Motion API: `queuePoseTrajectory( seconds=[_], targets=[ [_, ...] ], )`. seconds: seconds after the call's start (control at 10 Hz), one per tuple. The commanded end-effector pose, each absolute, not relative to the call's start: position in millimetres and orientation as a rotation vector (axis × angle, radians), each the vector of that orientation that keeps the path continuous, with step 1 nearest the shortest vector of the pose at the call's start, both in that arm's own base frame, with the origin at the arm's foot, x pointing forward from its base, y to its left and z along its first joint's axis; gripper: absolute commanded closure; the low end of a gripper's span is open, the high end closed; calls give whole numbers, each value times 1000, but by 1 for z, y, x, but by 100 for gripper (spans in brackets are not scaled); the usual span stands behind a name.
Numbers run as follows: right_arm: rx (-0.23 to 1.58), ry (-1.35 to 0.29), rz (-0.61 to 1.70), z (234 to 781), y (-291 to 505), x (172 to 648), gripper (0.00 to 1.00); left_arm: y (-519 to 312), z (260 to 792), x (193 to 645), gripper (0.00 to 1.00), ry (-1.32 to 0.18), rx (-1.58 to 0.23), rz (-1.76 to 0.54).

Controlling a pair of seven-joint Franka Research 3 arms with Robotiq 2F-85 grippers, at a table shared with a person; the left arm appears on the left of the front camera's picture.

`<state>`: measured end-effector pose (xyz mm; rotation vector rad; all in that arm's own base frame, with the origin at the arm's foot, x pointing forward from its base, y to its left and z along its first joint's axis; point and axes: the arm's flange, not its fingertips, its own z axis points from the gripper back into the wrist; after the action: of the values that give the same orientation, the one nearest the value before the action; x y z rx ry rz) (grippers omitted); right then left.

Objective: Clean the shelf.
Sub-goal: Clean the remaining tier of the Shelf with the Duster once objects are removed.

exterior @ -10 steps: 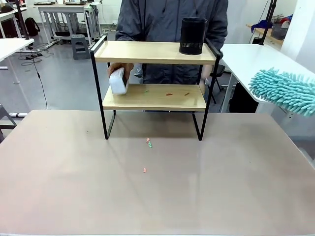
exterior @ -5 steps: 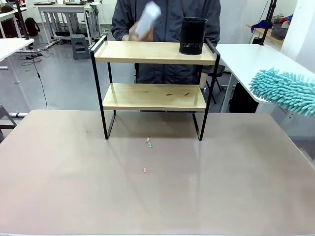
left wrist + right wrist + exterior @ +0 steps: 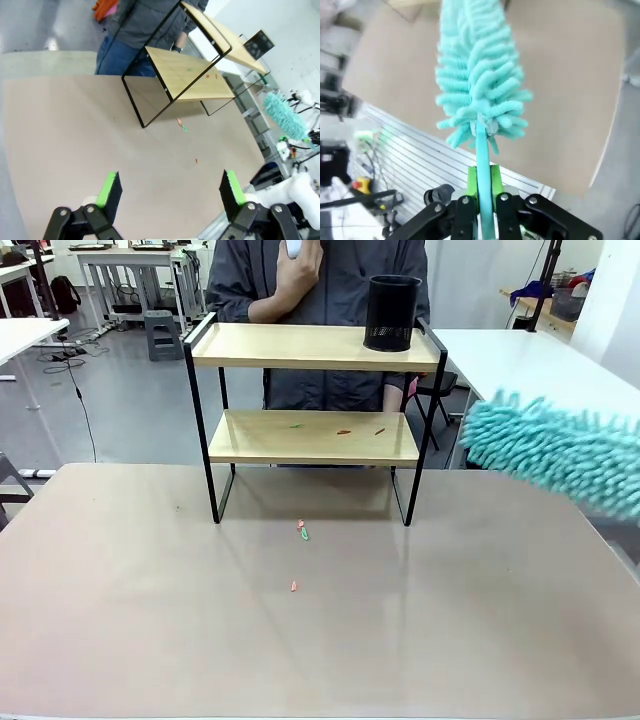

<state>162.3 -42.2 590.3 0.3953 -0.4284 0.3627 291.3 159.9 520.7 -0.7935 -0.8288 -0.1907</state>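
The shelf [image 3: 312, 438], a two-tier rack of light wood on a black frame, stands at the far middle of the table; its lower board [image 3: 190, 75] carries a few small coloured scraps. A teal fluffy duster [image 3: 552, 455] enters from the right edge, level with that board, blurred. My right gripper [image 3: 481, 186] is shut on the duster's teal handle [image 3: 483, 165], the fluffy head [image 3: 479, 75] rising above the fingers. My left gripper [image 3: 170, 192] stands open over the table's near side, nothing between its green pads. Behind the rack a person holds a white object [image 3: 295, 248] at chest height.
A black mesh cup [image 3: 391, 312] stands on the top board's right end. A few small coloured scraps [image 3: 302, 530] lie on the tabletop [image 3: 150, 620] in front of the rack. A white side table [image 3: 510, 355] stands at the right.
The duster has swung leftward toward the shelf's right side. The person lifted the white object from the lower board up past the top board to chest height.
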Motion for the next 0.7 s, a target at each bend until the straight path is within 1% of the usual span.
queuePoseTrajectory(
  seconds=[0.0, 0.2, 0.3, 0.4, 0.5, 0.6],
  targets=[
    [359, -464, 536, 557, 16, 182, 87, 159, 521, 292, 0, -851, -801, -208],
    [313, -516, 570, 535, 85, 219, 87, 159, 521, 292, 0, -851, -801, -208],
    [330, -521, 596, 528, 105, 231, 87, 159, 521, 292, 0, -851, -801, -208],
    [335, -466, 568, 528, 98, 239, 87, 159, 521, 292, 0, -851, -801, -208],
    [302, -491, 621, 595, 88, 210, 87, 159, 521, 292, 0, -851, -801, -208],
    [302, -491, 621, 595, 88, 210, 87, 159, 521, 292, 0, -851, -801, -208]
  ],
)
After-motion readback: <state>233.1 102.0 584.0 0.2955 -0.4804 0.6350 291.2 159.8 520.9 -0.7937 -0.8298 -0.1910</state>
